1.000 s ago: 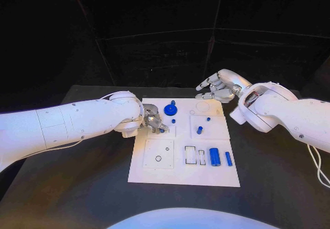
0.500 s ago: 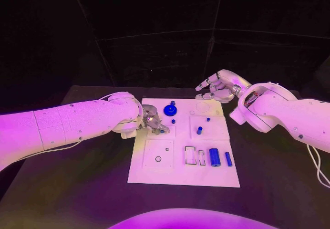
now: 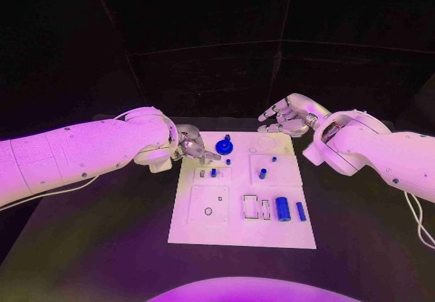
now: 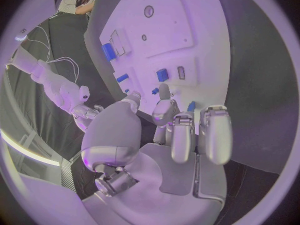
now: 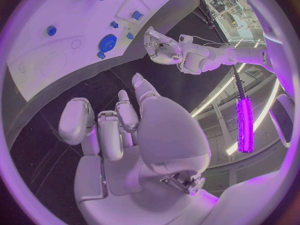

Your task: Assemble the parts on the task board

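Since a second ago the left hand (image 3: pixel 192 143) has drawn back from the small blue part (image 3: pixel 214 172) it was bent over, and that part now stands clear in its recess on the task board (image 3: pixel 272 236), just below the blue knob (image 3: pixel 224 146). The hand hangs at the board's left edge, level with the knob; its fingers (image 4: pixel 172 135) are loosely curled with gaps between them and grip nothing. This suggests one part has been seated and released, so the hand is free for the next piece.

The right hand (image 3: pixel 286 113) has kept its place above the board's far right corner, fingers spread and empty. Still loose on the board are the large blue cylinder (image 3: pixel 283 207) and the slim blue bar (image 3: pixel 301 210) beside it, both near the board's lower right, next to open rectangular slots (image 3: pixel 251 206). Two small blue pegs (image 3: pixel 263 172) sit right of the seated part.

Room is generous: bare black table (image 3: pixel 100 239) surrounds the board on the left, near and right sides, though the seated part stands between the left hand and the lower half of the board. The knob, close by the left hand, is another thing to steer round.
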`<state>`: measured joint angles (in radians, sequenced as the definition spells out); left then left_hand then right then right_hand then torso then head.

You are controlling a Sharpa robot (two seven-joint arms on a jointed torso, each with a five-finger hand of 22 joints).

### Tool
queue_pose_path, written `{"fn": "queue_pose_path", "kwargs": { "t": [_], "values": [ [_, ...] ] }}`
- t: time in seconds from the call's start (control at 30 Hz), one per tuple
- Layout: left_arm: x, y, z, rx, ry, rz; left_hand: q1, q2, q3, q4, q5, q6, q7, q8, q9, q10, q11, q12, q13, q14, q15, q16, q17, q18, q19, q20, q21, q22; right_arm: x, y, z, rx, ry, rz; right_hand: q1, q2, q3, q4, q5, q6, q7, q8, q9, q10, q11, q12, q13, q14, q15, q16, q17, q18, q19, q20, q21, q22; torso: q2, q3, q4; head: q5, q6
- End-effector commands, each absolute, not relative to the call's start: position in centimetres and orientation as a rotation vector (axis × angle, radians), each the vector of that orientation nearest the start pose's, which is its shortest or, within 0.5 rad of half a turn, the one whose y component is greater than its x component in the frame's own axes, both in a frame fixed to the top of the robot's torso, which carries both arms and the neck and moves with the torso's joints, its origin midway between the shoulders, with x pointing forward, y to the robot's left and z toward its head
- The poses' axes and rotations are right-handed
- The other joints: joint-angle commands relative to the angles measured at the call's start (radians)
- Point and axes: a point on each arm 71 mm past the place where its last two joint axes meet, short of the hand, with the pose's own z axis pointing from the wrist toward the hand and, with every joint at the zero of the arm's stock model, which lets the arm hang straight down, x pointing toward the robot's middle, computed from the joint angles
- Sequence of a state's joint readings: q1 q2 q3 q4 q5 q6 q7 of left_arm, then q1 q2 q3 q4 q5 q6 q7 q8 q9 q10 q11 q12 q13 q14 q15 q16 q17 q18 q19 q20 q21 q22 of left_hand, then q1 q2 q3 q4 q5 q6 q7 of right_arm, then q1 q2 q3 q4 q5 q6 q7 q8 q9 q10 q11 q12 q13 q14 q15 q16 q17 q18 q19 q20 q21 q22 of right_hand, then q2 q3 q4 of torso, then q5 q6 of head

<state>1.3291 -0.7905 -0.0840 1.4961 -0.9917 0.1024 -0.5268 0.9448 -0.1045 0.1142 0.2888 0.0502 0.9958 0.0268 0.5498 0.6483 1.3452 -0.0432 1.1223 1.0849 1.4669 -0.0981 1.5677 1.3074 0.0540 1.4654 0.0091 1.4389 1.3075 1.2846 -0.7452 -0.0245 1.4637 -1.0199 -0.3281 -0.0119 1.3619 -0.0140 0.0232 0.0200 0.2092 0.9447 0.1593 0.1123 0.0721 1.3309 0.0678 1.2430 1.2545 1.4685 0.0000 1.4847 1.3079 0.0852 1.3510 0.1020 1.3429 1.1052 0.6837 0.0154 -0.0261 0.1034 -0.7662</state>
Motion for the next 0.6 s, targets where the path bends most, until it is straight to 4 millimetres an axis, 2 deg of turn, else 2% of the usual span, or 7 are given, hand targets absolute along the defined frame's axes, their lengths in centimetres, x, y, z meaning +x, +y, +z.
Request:
{"fn": "queue_pose_path", "kwargs": {
  "t": [0.03, 0.13, 0.2, 0.37, 0.47, 0.6],
  "values": [
    [49.9, 20.3, -17.1, -0.193, 2.279, -0.446, 0.024, 0.008, -0.014, -0.002, -0.004, -0.025, 0.005, -0.012, -0.003, -0.029, 0.005, -0.043, -0.044, 0.104, -0.002, 0.003, 0.263, -0.01, 0.028, -0.002, -0.012, 0.077, 51.2, -16.8, -14.0, 0.156, 1.646, 0.96, -0.004, 0.001, -0.002, 0.005, 0.003, 0.001, -0.002, 0.003, -0.001, -0.004, 0.002, -0.003, 0.0, 0.066, -0.007, -0.006, 0.11, 0.007, -0.007, -0.003, -0.005, -0.001, 0.001, -0.0002, -0.0011, 0.0, 0.002],
    [50.6, 21.3, -16.0, -0.187, 2.282, -0.422, 0.07, 0.027, -0.029, -0.006, -0.003, -0.083, 0.028, -0.051, -0.02, -0.076, 0.023, -0.109, -0.109, 0.104, 0.013, 0.003, 0.263, -0.007, 0.019, 0.007, -0.027, 0.06, 51.2, -16.8, -14.0, 0.157, 1.647, 0.958, -0.004, 0.001, -0.002, 0.005, 0.003, 0.001, -0.002, 0.003, -0.001, -0.004, 0.002, -0.003, 0.0, 0.066, -0.007, -0.006, 0.11, 0.007, -0.007, -0.003, -0.005, -0.001, 0.001, 0.001, 0.0002, 0.003, 0.004],
    [51.5, 22.1, -15.5, -0.2, 2.278, -0.397, 0.09, 0.039, -0.047, -0.001, -0.004, -0.102, 0.043, -0.074, -0.037, -0.107, 0.037, -0.147, -0.146, 0.104, 0.027, 0.003, 0.263, -0.005, 0.012, 0.018, -0.039, 0.047, 51.3, -16.8, -14.0, 0.158, 1.646, 0.957, -0.004, 0.001, -0.002, 0.005, 0.003, 0.001, -0.002, 0.003, -0.001, -0.004, 0.002, -0.003, 0.0, 0.066, -0.007, -0.006, 0.11, 0.007, -0.007, -0.003, -0.005, -0.001, 0.0, 0.0018, 0.0003, 0.006, 0.004],
    [54.0, 23.6, -15.3, -0.254, 2.263, -0.342, 0.1, 0.053, -0.073, 0.0, -0.003, -0.111, 0.053, -0.096, -0.056, -0.114, 0.047, -0.153, -0.155, 0.104, 0.034, 0.003, 0.263, -0.003, 0.009, 0.028, -0.045, 0.042, 51.3, -16.7, -14.0, 0.159, 1.642, 0.957, -0.004, 0.001, -0.003, 0.006, 0.003, 0.0, -0.002, 0.003, -0.002, -0.004, 0.002, -0.003, 0.0, 0.066, -0.007, -0.006, 0.109, 0.007, -0.007, -0.003, -0.006, -0.002, 0.002, 0.0009, -0.0013, 0.009, 0.006],
    [55.1, 24.2, -15.4, -0.283, 2.254, -0.317, 0.117, 0.062, -0.082, -0.003, -0.002, -0.109, 0.054, -0.103, -0.065, -0.121, 0.05, -0.162, -0.166, 0.104, 0.037, 0.003, 0.263, 0.001, 0.002, 0.032, -0.056, 0.029, 51.3, -16.6, -14.0, 0.158, 1.641, 0.959, -0.005, 0.001, -0.003, 0.006, 0.003, 0.0, -0.002, 0.003, -0.002, -0.004, 0.002, -0.003, 0.0, 0.066, -0.007, -0.006, 0.109, 0.007, -0.007, -0.003, -0.006, -0.002, 0.003, 0.0001, -0.005, 0.015, 0.006],
    [56.1, 24.5, -15.7, -0.308, 2.252, -0.294, 0.141, 0.073, -0.092, -0.004, 0.001, -0.104, 0.057, -0.111, -0.077, -0.125, 0.052, -0.163, -0.173, 0.104, 0.04, 0.003, 0.263, 0.002, 0.001, 0.037, -0.059, 0.027, 51.3, -16.6, -14.0, 0.158, 1.641, 0.959, -0.005, 0.001, -0.003, 0.006, 0.004, -0.001, -0.001, 0.003, -0.002, -0.005, 0.002, -0.004, -0.001, 0.066, -0.007, -0.007, 0.108, 0.008, -0.008, -0.003, -0.007, -0.004, 0.005, -0.0024, -0.0081, 0.014, 0.006]
  ]
}}
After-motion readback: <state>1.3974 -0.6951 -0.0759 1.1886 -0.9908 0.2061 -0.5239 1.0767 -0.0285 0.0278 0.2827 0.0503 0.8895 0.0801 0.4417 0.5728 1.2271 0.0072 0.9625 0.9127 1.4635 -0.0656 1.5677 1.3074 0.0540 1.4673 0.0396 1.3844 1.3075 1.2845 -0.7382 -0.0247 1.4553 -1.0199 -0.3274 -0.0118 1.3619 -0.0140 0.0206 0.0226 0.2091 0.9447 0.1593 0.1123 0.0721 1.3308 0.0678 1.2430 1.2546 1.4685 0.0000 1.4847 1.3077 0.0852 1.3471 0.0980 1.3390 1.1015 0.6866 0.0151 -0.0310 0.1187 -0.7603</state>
